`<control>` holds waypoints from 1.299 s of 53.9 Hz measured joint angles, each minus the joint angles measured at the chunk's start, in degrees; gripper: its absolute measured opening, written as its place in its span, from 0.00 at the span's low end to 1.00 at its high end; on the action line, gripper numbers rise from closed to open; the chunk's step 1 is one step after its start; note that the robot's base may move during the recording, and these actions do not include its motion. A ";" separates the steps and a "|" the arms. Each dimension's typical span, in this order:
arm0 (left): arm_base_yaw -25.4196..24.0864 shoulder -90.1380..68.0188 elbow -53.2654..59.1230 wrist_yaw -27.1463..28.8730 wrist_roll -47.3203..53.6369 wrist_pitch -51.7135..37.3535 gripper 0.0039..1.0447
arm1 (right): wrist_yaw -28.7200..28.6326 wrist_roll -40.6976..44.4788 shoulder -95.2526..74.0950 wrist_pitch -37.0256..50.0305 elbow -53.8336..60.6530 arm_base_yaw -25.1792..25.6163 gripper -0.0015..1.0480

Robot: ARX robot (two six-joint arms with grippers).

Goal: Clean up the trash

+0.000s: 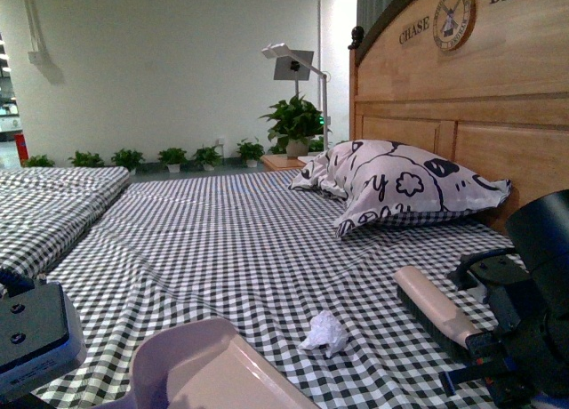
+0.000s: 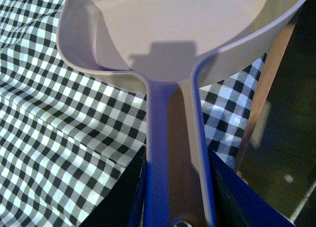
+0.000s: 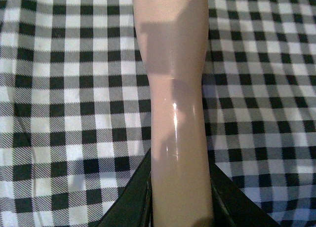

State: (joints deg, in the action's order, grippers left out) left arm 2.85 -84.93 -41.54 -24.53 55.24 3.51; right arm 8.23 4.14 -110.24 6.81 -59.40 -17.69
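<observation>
Trash (image 1: pixel 324 332) sits on the bed (image 1: pixel 222 240) between both tools: dustpan (image 1: pixel 209 369) just to its left, brush (image 1: pixel 436 304) to its right, long axis running away from the robot. Left gripper (image 2: pixel 175 207) clamps the dustpan handle; right gripper (image 3: pixel 180 202) clamps the brush handle. Dustpan is empty. Likely next: sweep leftward into the pan.

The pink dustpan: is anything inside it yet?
Nothing shows inside the dustpan; its visible inner surface is bare. The trash lies on the checked sheet beside it. Part of the pan is out of frame.
</observation>
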 joint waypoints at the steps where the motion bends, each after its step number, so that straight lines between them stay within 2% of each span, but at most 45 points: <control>1: 0.00 0.00 0.00 0.00 0.00 0.00 0.27 | -0.24 0.00 -0.02 -0.02 0.00 -0.15 0.19; 6: 0.00 0.00 0.00 0.00 0.00 0.00 0.27 | -1.38 -0.02 -0.20 -0.13 0.02 -1.36 0.19; 11: 0.00 0.00 0.00 0.00 0.00 0.00 0.27 | -7.17 0.00 0.39 -0.31 1.27 -3.67 0.19; 17: 0.00 0.00 0.00 0.00 0.00 0.00 0.27 | -21.53 0.46 5.51 -3.58 5.46 -6.82 0.19; 19: 0.00 0.00 0.00 0.00 0.00 0.00 0.27 | -28.87 0.46 8.44 -4.76 6.95 -7.54 0.19; 23: 0.00 0.00 0.00 0.00 0.00 0.00 0.27 | -38.38 0.44 13.14 -5.90 8.33 -7.98 0.19; 28: 0.00 0.00 0.00 -0.02 0.00 0.00 0.27 | -44.72 0.46 18.14 -6.91 8.33 -7.02 0.19; 35: 0.00 -0.02 0.00 0.00 0.00 0.00 0.27 | -42.25 2.05 22.14 -9.42 7.52 -2.91 0.19; 40: 0.00 -0.02 0.00 0.02 0.00 0.00 0.27 | -38.14 3.48 22.34 -9.90 7.67 2.25 0.19; 51: 0.00 0.00 0.39 0.37 -1.25 -1.64 0.27 | -31.28 4.31 23.89 -6.36 9.01 11.82 0.19; 57: 0.09 0.20 4.26 2.23 -9.75 -16.33 0.27 | -31.52 2.36 26.86 -4.68 10.05 18.10 0.19; 70: -0.55 4.74 4.76 3.91 -16.26 -20.46 0.27 | -36.59 -0.04 36.20 -5.38 10.64 27.78 0.19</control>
State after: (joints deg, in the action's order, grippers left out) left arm 2.31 -80.18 -36.77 -20.62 38.98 -16.95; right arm -28.36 4.10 -74.04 1.43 -48.75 10.09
